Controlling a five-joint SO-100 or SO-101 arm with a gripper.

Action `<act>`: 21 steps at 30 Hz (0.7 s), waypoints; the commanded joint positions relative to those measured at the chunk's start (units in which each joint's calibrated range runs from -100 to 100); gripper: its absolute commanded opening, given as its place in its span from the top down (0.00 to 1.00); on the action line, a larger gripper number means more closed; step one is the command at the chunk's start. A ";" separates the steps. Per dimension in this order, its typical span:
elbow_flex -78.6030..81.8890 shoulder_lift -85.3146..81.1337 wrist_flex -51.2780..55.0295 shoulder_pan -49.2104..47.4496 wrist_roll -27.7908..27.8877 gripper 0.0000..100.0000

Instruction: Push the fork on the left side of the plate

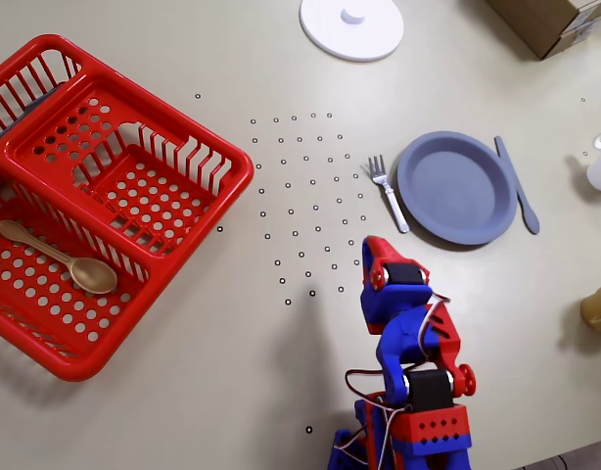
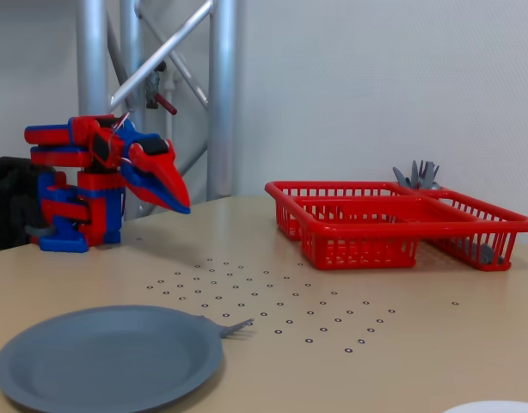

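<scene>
The red and blue arm is folded back over its base, the claw [image 2: 180, 205] raised above the table with its jaws apparently together and empty. The fork [image 1: 389, 192] lies just beside the plate [image 1: 457, 186], at its left edge in the overhead view. No writing is readable.

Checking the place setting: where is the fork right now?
In the overhead view the fork lies on the table just left of the plate, tines pointing up the picture, with the knife on the plate's opposite side.
</scene>
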 commanded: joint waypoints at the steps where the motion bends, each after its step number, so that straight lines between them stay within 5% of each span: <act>1: 0.81 -1.17 1.95 -1.98 -0.44 1.00; 21: 0.90 -1.25 14.91 -5.72 0.29 1.00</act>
